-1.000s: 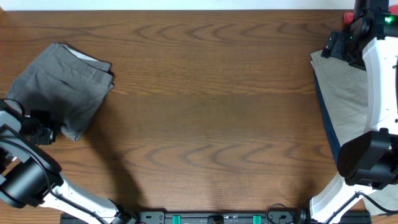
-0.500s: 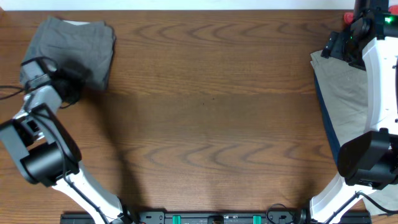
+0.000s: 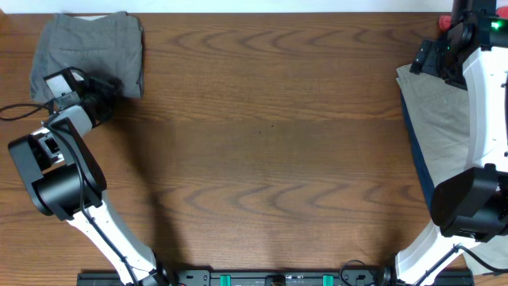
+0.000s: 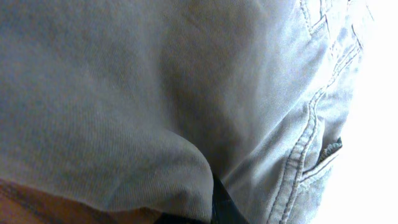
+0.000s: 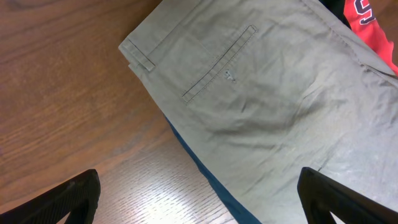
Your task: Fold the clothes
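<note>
The folded grey-green shorts (image 3: 89,49) lie in the frame's upper left corner, with my left gripper (image 3: 101,86) at their lower edge. The cloth looks soft and limp, best pinched at a stitched seam (image 4: 305,143). Fabric fills my left wrist view, so I cannot tell how those fingers stand. My right gripper (image 5: 198,186) hangs spread apart above beige shorts (image 5: 267,106).

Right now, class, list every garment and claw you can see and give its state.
grey-green shorts, folded, lying flat at far left
left claw, at those shorts' near edge; cloth hides its fingers
beige shorts, spread flat, topmost, pocket up
right claw, open, above the beige shorts
blue garment, under the beige shorts, only an edge showing
red garment, mostly out of frame
</note>
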Motion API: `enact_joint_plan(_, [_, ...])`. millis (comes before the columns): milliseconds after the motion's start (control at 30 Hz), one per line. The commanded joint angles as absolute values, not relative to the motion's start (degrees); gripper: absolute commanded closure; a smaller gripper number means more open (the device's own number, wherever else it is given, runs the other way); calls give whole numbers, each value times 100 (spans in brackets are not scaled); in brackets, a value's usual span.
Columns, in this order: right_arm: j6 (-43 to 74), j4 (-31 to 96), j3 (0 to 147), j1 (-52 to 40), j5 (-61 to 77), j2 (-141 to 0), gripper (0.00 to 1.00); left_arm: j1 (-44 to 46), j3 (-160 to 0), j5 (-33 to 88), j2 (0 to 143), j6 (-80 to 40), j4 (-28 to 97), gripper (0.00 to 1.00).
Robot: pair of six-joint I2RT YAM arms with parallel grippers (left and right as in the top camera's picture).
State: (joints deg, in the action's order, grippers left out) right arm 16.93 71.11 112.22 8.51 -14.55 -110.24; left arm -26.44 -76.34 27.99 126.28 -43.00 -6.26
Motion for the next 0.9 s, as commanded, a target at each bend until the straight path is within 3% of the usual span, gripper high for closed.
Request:
enact_joint_plan(0, [1647, 7116, 11227, 849, -1472, -11050, 1, -2689, -7572, 2659, 12997, -3782, -303, 94])
enact_joint_plan(367, [1647, 7116, 11227, 851, -1472, -11050, 1, -2775, -7572, 3197, 12999, -1636, 1028, 94])
enact_joint_plan(867, [1647, 7116, 11227, 851, -1472, -11050, 1, -2493, -7572, 3199, 12999, -2585, -489, 94])
